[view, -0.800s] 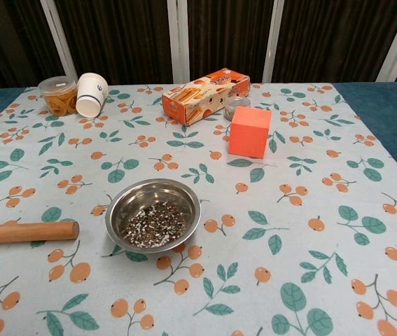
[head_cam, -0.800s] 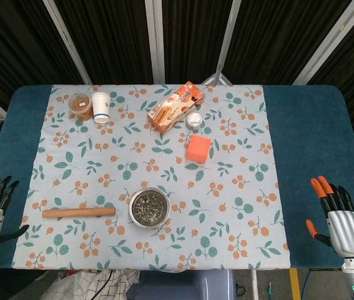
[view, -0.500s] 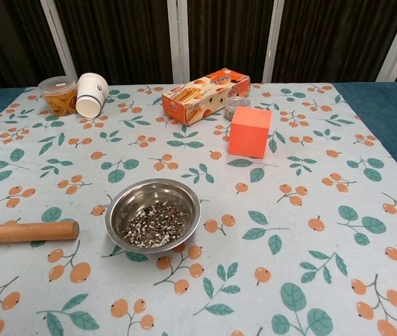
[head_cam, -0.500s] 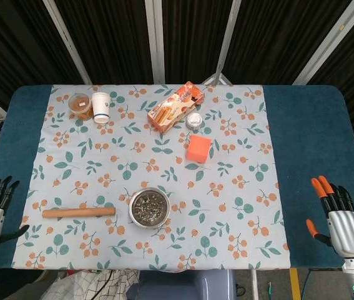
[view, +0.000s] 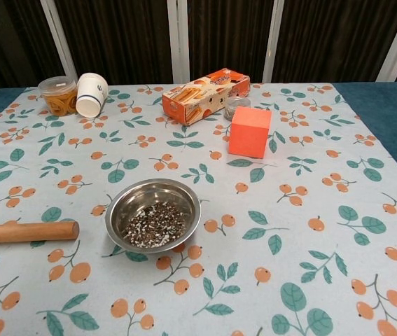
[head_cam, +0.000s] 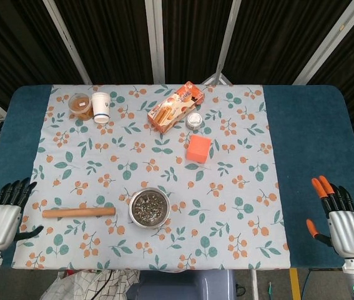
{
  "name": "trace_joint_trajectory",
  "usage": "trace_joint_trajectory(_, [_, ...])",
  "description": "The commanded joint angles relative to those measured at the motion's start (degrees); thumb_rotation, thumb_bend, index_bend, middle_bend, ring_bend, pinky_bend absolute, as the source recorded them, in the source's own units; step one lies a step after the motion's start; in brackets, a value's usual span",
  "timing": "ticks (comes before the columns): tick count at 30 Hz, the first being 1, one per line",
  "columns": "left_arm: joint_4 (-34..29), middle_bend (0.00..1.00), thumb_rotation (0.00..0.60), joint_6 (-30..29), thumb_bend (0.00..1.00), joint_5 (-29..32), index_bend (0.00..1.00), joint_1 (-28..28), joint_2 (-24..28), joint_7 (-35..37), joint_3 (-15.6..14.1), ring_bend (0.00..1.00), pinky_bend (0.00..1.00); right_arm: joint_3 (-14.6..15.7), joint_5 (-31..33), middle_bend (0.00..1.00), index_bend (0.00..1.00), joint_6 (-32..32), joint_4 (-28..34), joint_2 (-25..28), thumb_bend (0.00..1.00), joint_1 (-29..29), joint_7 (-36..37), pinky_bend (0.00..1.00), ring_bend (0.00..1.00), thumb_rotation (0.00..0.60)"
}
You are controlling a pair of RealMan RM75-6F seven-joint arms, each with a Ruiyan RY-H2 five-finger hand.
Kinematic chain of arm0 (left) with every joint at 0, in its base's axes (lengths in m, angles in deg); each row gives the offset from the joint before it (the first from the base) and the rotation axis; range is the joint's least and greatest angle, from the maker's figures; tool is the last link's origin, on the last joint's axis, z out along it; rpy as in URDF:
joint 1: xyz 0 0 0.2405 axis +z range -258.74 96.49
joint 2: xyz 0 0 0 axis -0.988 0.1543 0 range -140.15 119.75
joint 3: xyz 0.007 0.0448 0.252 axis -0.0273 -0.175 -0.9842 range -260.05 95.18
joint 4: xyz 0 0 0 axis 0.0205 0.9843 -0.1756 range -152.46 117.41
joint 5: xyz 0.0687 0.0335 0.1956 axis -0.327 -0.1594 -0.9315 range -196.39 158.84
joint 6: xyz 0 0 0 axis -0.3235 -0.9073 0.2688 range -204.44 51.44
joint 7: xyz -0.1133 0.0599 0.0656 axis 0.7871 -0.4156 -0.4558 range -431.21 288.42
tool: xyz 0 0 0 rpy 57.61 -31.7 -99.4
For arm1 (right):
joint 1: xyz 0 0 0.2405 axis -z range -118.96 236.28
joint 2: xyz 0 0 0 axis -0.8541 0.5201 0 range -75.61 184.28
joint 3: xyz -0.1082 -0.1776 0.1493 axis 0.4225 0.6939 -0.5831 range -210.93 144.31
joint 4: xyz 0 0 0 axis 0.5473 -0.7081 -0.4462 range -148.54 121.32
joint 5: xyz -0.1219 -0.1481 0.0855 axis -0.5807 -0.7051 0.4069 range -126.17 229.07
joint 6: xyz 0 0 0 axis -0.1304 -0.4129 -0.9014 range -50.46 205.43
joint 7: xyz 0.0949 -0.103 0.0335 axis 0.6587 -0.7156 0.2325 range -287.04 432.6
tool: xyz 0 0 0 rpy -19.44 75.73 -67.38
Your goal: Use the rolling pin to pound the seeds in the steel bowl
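A wooden rolling pin (head_cam: 78, 212) (view: 23, 232) lies flat on the flowered cloth, just left of the steel bowl (head_cam: 149, 207) (view: 153, 215). Dark and pale seeds (view: 155, 225) cover the bowl's bottom. My left hand (head_cam: 5, 217) hovers at the table's front left corner, a little left of the pin's end, fingers apart and holding nothing. My right hand (head_cam: 339, 222) stays at the front right over the blue table edge, fingers spread, empty. Neither hand shows in the chest view.
At the back stand a plastic tub of orange snacks (head_cam: 80, 106), a paper cup (head_cam: 101, 107), a biscuit box (head_cam: 175, 106) and a small round tin (head_cam: 194, 121). An orange cube (head_cam: 198, 149) (view: 248, 131) sits behind the bowl, right of centre.
My left hand has shifted right and slightly down, toward the rolling pin's left end. The right hand, pin and bowl stay where they were.
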Motion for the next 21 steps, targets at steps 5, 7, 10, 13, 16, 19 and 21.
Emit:
trace_joint_trajectory(5, [-4.71, 0.16, 0.6, 7.9, 0.3, 8.98, 0.26, -5.59, -5.46, -16.78, 2.26, 0.0, 0.0, 0.12, -0.08, 0.0, 0.0, 0.12, 0.22, 0.23, 0.37, 0.0, 0.5, 0.0, 0.0, 0.6])
trace_joint_trajectory(7, [-5.09, 0.19, 0.6, 8.99, 0.31, 11.64, 0.27, -6.91, -7.69, -20.93, 2.91, 0.0, 0.0, 0.13, 0.05, 0.0, 0.0, 0.37, 0.31, 0.25, 0.37, -0.07, 0.5, 0.0, 0.0, 0.6])
trace_joint_trajectory(10, [-5.13, 0.22, 0.6, 9.85, 0.35, 14.49, 0.29, -8.43, -10.73, -24.89, 3.67, 0.0, 0.0, 0.03, 0.25, 0.0, 0.0, 0.41, 0.39, 0.3, 0.37, -0.08, 0.66, 0.0, 0.0, 0.6])
trace_joint_trajectory(13, [-4.8, 0.23, 0.6, 10.99, 0.36, 18.11, 0.31, -9.92, -14.06, -28.51, 3.97, 0.0, 0.0, -0.02, 0.38, 0.0, 0.0, 0.41, 0.49, 0.4, 0.37, -0.06, 0.94, 0.0, 0.0, 0.6])
trace_joint_trajectory(16, [-3.61, 0.23, 0.6, 11.5, 0.37, 20.82, 0.32, -11.3, -17.38, -31.77, 4.0, 0.0, 0.0, 0.02, 0.29, 0.0, 0.0, 0.4, 0.47, 0.42, 0.37, -0.07, 1.05, 0.0, 0.0, 0.6])
trace_joint_trajectory(19, [-2.22, 0.25, 0.6, 11.23, 0.38, 22.52, 0.33, -12.26, -20.58, -33.85, 3.99, 0.0, 0.0, 0.04, 0.26, 0.0, 0.0, 0.45, 0.48, 0.44, 0.37, -0.09, 1.15, 0.0, 0.0, 0.6])
trace_joint_trajectory(21, [-1.57, 0.25, 0.6, 11.03, 0.38, 23.19, 0.34, -12.64, -22.1, -34.37, 3.97, 0.0, 0.0, 0.03, 0.28, 0.0, 0.0, 0.47, 0.47, 0.46, 0.37, -0.1, 1.28, 0.0, 0.0, 0.6])
